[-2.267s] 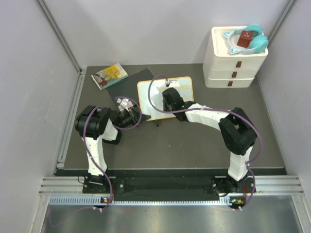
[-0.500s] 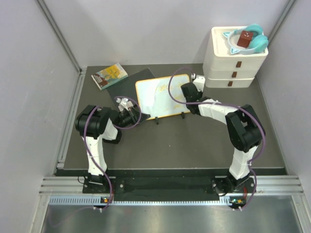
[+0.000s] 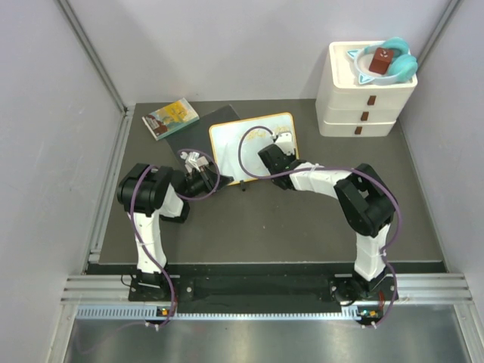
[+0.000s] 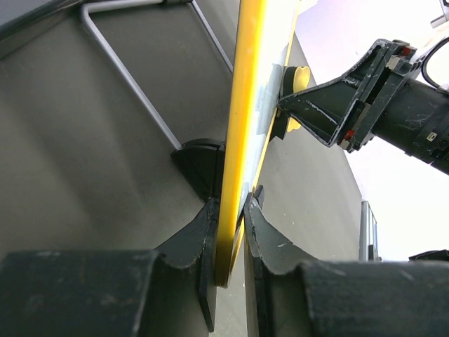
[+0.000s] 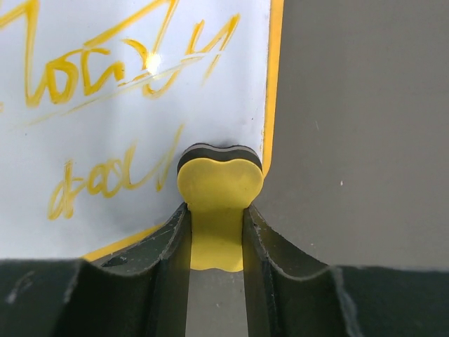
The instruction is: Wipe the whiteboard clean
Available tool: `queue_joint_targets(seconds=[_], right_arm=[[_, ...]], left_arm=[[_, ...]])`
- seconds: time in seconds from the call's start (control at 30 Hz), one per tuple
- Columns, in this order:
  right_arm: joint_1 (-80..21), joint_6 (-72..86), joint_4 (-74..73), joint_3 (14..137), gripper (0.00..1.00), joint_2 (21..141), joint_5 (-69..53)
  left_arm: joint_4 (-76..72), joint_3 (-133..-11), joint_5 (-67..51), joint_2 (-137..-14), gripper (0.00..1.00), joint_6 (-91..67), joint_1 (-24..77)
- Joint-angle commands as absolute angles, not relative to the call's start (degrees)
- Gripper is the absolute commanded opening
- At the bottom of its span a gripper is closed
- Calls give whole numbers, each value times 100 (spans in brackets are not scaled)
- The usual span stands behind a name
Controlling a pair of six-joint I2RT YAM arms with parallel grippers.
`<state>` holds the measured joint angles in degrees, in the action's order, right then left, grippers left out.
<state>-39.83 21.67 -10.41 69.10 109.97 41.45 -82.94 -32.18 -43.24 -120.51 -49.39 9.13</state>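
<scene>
The whiteboard (image 3: 228, 153), white with a yellow-orange frame, stands propped at a tilt in the middle of the table. Yellow scribbles (image 5: 91, 77) cover its face. My left gripper (image 3: 206, 178) is shut on the board's frame edge (image 4: 235, 175), one finger on each side (image 4: 233, 235). My right gripper (image 3: 280, 148) is shut on a yellow heart-shaped eraser (image 5: 219, 188). The eraser's dark pad presses the board (image 5: 126, 126) near its right frame. From the left wrist view the eraser (image 4: 297, 76) touches the board's front face.
A dark grey mat (image 3: 198, 130) lies behind the board, with a small colourful book (image 3: 171, 119) at its far left. A white stack of drawers (image 3: 365, 94) at the back right carries a teal item (image 3: 389, 60). Grey walls close both sides.
My right gripper has slid the eraser from the board's far right edge leftward and nearer, onto the face. The board has tilted slightly. The left gripper keeps its hold.
</scene>
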Motion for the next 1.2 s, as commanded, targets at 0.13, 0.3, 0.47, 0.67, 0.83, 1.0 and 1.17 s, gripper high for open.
queue_joint_targets(seconds=[0.13, 0.3, 0.47, 0.67, 0.83, 1.0, 1.17], right_arm=[[-4070, 2224, -1028, 7154, 0, 11329, 3463], [-3718, 2057, -871, 6970, 0, 10829, 3472], [-3683, 1680, -659, 7040, 0, 10477, 3340], [-3674, 1538, -387, 7207, 0, 10503, 3094], [-3683, 1380, -18, 7172, 0, 10643, 2761], [-3656, 1020, 263, 7330, 0, 10784, 2654], [-3621, 826, 370, 7470, 0, 10942, 2514]], left_arm=[[-7374, -3313, -3736, -12164, 0, -4544, 932], [-7085, -3384, -3648, -12164, 0, -4518, 923], [-6865, -3375, -3595, -12077, 0, -4544, 923], [-6416, -3252, -3454, -11857, 0, -4588, 932], [-6118, -3234, -3375, -11760, 0, -4570, 923], [-5836, -3243, -3349, -11725, 0, -4579, 923], [-5862, -3269, -3340, -11760, 0, -4597, 923]])
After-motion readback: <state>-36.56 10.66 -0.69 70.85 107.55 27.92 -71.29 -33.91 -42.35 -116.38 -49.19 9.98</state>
